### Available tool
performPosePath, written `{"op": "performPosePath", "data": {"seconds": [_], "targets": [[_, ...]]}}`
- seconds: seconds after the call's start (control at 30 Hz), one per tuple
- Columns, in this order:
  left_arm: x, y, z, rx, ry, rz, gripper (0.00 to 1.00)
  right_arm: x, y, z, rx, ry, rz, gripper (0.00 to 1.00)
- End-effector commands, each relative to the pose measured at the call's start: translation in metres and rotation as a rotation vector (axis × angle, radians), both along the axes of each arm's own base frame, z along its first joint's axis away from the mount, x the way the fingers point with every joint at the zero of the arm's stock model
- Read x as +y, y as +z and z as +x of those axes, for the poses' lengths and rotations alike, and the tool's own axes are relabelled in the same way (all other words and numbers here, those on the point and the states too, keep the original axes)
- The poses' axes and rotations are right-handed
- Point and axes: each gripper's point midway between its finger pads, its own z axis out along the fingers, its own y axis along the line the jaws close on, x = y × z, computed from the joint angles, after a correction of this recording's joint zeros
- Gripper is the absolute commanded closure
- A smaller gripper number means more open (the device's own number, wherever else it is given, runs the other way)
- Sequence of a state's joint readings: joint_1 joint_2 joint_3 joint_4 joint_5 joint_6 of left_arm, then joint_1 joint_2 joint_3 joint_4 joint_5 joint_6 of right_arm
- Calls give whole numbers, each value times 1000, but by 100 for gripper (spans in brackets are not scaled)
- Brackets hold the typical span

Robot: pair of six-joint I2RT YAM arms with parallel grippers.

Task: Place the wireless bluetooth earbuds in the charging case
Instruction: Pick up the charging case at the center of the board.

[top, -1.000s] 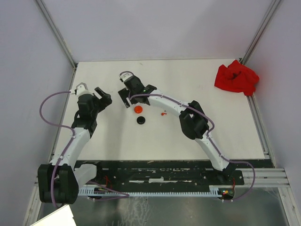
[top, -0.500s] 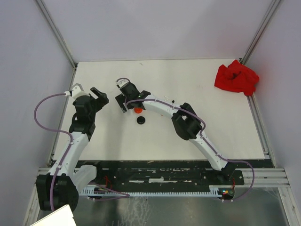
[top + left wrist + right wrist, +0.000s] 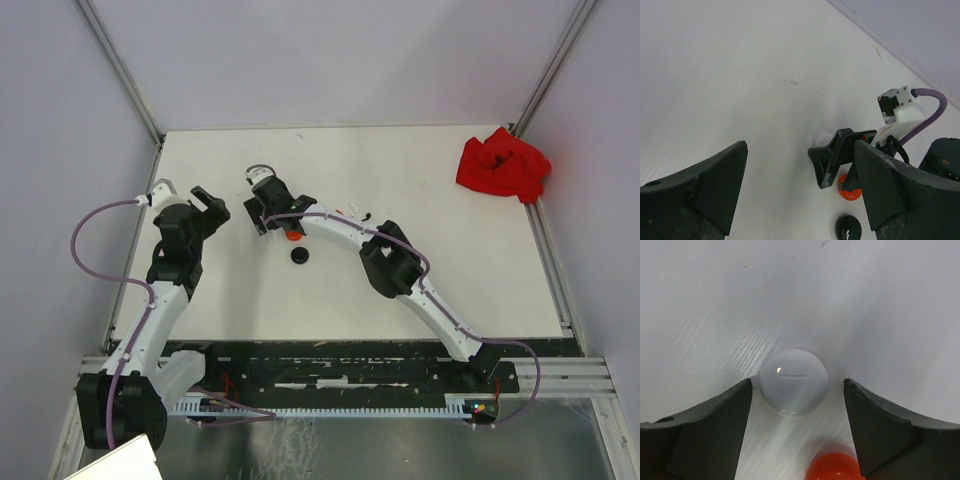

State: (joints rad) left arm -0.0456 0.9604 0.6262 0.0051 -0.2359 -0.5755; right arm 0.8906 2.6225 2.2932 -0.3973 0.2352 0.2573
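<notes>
Three round charging cases lie left of the table's middle. The white case (image 3: 794,381) sits on the table between the fingers of my right gripper (image 3: 796,382), which is open, its left finger close to the case rim and a gap on the right. The red case (image 3: 293,236) lies just in front of it, also low in the right wrist view (image 3: 837,467). The black case (image 3: 300,256) lies nearer. My left gripper (image 3: 205,205) hovers open and empty to the left, looking at the right gripper (image 3: 840,155). White and black earbuds lie beside the right arm.
A crumpled red cloth (image 3: 503,165) lies at the back right corner. The right forearm (image 3: 340,228) stretches across the table's middle. Aluminium rails (image 3: 545,240) and grey walls bound the table.
My right gripper has moved left and lowered around the white case, its jaws narrowing slightly. The left gripper shifted a little left and back, then held still.
</notes>
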Motion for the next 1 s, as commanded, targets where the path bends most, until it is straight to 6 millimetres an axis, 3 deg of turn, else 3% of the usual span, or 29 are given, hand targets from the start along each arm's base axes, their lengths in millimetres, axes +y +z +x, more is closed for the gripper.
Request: {"op": "performPosePath", "data": {"seconds": [0.0, 0.37, 0.57, 0.93, 0.97], "targets": [[8, 13, 0, -49, 37, 2, 7, 11, 16, 8, -46, -27, 48, 20], [8, 12, 0, -50, 39, 4, 7, 9, 9, 7, -39, -48, 41, 43], [9, 10, 0, -46, 40, 8, 7, 5, 11, 7, -46, -58, 35, 61], [4, 5, 5, -36, 16, -7, 7, 7, 32, 12, -113, -29, 60, 82], [3, 6, 5, -42, 10, -13, 7, 7, 50, 15, -140, -27, 78, 83]]}}
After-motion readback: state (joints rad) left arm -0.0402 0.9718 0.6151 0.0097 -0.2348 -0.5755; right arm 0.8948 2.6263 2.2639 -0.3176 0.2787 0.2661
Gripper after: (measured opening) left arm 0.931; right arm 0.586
